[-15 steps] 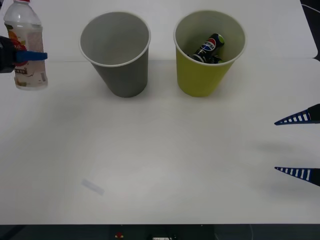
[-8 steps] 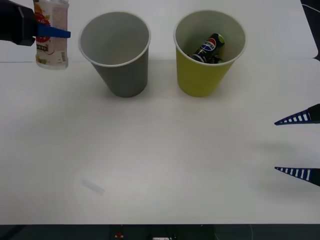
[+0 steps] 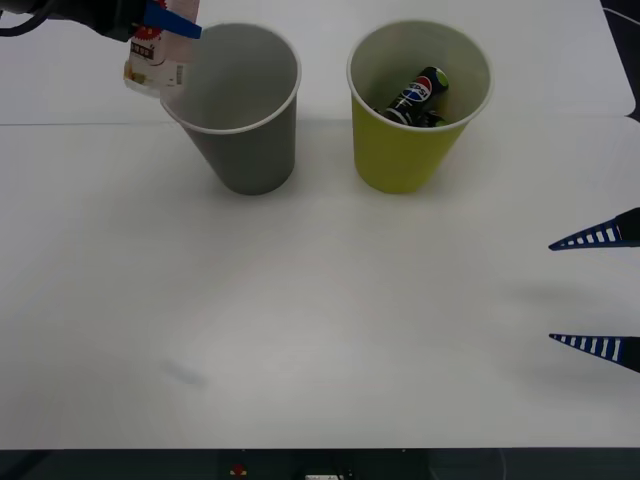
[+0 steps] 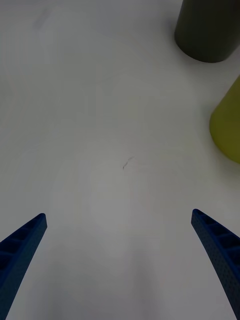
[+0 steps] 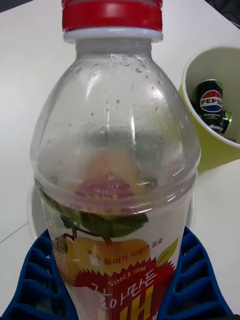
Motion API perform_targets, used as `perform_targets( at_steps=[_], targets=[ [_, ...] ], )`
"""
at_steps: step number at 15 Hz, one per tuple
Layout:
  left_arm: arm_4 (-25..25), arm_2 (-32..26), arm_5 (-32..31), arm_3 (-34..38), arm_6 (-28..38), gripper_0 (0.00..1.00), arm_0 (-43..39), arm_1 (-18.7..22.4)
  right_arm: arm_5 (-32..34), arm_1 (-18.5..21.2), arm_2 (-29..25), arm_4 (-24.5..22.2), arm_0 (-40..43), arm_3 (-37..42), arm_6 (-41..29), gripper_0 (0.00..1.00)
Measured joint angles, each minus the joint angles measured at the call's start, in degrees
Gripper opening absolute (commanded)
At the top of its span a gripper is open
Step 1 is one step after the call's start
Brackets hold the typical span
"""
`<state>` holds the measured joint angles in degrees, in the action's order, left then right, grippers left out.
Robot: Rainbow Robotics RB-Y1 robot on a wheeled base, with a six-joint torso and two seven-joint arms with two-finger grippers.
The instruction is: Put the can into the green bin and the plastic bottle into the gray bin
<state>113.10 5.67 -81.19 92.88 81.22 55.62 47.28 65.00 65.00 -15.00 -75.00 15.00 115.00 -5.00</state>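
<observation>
Upper left: left gripper point(image 3: 160, 25) clamps plastic bottle point(image 3: 155, 62) at gray bin point(image 3: 240, 110) rim; can point(image 3: 422, 92) inside green bin point(image 3: 410, 150); right gripper point(image 3: 598, 292) spread, right edge

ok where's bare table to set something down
The wide near stretch of the white table, between the two bins and the right hand, is bare. It's crowded at the far left: the left hand holds the plastic bottle at the gray bin rim.

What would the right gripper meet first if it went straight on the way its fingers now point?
Nothing close: the open right gripper points across bare table. Farther on, the gray bin and green bin stand off to one side of that line, though depth is hard to judge.
</observation>
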Motion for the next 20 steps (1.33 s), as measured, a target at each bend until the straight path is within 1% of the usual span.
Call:
perform_targets(
  at_steps=[2,5,7,10,11,13,18,20],
  targets=[
    [0.4,3.4,2.1,-3.6,0.0,0.00,3.1,-1.1,0.0,0.0,0.0,0.0,0.0,0.0,0.0,1.00],
    [1.5,6.7,4.8,-8.0,0.0,0.00,6.0,-2.6,0.0,0.0,0.0,0.0,0.0,0.0,0.0,1.00],
    [2.9,8.2,6.5,-9.1,0.0,0.00,6.6,-3.0,0.0,0.0,0.0,0.0,0.0,0.0,0.0,1.00],
    [4.8,9.3,6.8,-9.2,0.0,0.01,6.6,-3.1,0.0,0.0,0.0,0.0,0.0,0.0,0.0,1.00],
    [5.1,9.5,6.8,-9.2,0.0,0.38,6.7,-3.1,0.0,0.0,0.0,0.0,0.0,0.0,0.0,1.00],
    [5.3,9.7,6.8,-9.2,0.0,1.00,6.6,-3.1,0.0,0.0,0.0,0.0,0.0,0.0,0.0,1.00],
    [3.5,9.5,6.8,-9.2,-2.8,1.00,6.6,-3.2,0.0,0.0,0.0,0.0,0.0,0.0,0.0,1.00],
    [1.7,6.8,6.8,-9.1,-7.2,1.00,5.0,-2.8,0.0,0.0,0.0,0.0,0.0,0.0,0.0,1.00]
  ],
)
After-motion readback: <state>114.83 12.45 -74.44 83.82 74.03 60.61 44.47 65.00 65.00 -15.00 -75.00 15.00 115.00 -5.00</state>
